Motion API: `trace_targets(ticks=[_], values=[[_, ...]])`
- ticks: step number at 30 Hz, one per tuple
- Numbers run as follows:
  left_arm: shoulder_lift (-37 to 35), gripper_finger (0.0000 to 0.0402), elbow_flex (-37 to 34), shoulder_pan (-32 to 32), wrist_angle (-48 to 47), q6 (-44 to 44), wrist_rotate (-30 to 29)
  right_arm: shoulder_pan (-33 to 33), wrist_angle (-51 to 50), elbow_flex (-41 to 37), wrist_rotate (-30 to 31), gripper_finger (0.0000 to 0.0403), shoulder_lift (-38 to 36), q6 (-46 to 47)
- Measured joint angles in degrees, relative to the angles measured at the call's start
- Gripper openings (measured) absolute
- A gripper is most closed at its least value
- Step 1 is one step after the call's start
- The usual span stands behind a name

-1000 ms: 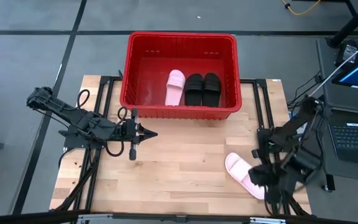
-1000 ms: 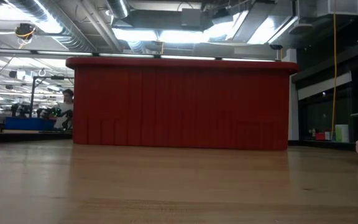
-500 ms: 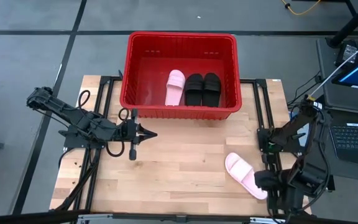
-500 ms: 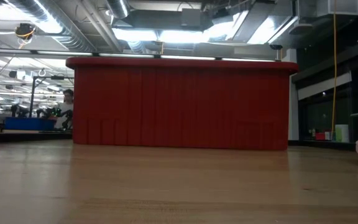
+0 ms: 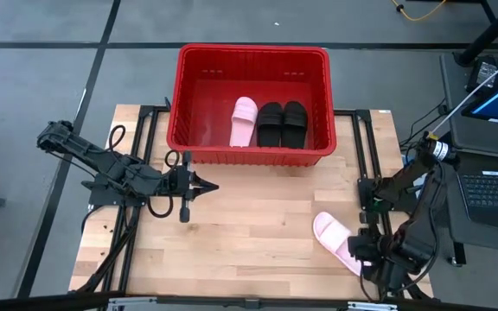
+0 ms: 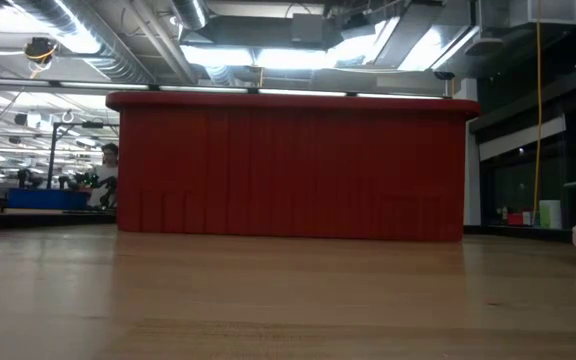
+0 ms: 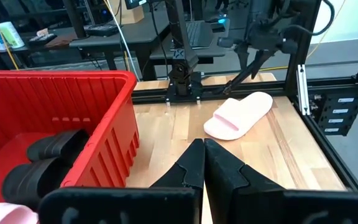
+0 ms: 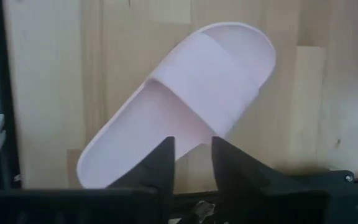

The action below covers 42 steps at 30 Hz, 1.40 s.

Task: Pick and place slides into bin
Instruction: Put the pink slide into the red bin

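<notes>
A pale pink slide (image 5: 337,242) lies sole down on the table at the near right, also seen in the right wrist view (image 8: 185,99) and the left wrist view (image 7: 238,115). My right gripper (image 8: 191,158) hangs over its near-right part, fingers open and pointing down at its long edge beside the strap; I cannot tell whether they touch it. The red bin (image 5: 251,52) stands at the far middle with one pink slide (image 5: 244,121) and two black slides (image 5: 282,123) on its floor. My left gripper (image 5: 210,186) is shut, level, left of centre.
Black frame rails (image 5: 366,186) run along the table's right side beside the slide. A laptop (image 5: 495,186) sits beyond the right edge. In the low view the bin's wall (image 6: 288,165) fills the middle, and a person (image 6: 108,170) shows far behind. Bare wood lies between the arms.
My right arm has shifted its pose over the table's near right corner, its gripper staying by the pink slide. The slide lies where it was.
</notes>
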Motion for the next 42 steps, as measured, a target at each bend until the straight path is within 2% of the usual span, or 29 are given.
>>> trace_targets(ticks=[4,9,13,23,29,42], values=[[0.0,0.0005,0.0,0.0,-0.8,0.0,0.0,0.0,2.6,-2.46,-0.07,0.0146,0.0,-0.15],[0.0,0.0002,0.0,0.0,-1.25,0.0,0.0,-0.01,7.74,-6.98,-0.08,0.017,0.0,-6.98],[0.0,0.0003,0.0,0.0,-1.25,0.0,0.0,-0.02,10.76,-10.63,-0.01,0.0173,0.02,-10.41],[0.0,0.0003,-0.02,0.0,-1.25,0.0,0.38,-0.17,16.42,-17.71,2.05,0.0173,0.0,-10.76],[0.0,0.0003,-0.02,0.0,-1.22,-0.02,0.44,-0.18,16.63,-17.44,6.91,0.0173,0.0,-11.62],[0.0,0.0001,-0.02,0.0,-1.25,-0.06,0.44,-0.39,17.46,-17.39,6.99,0.0173,1.72,-16.8]])
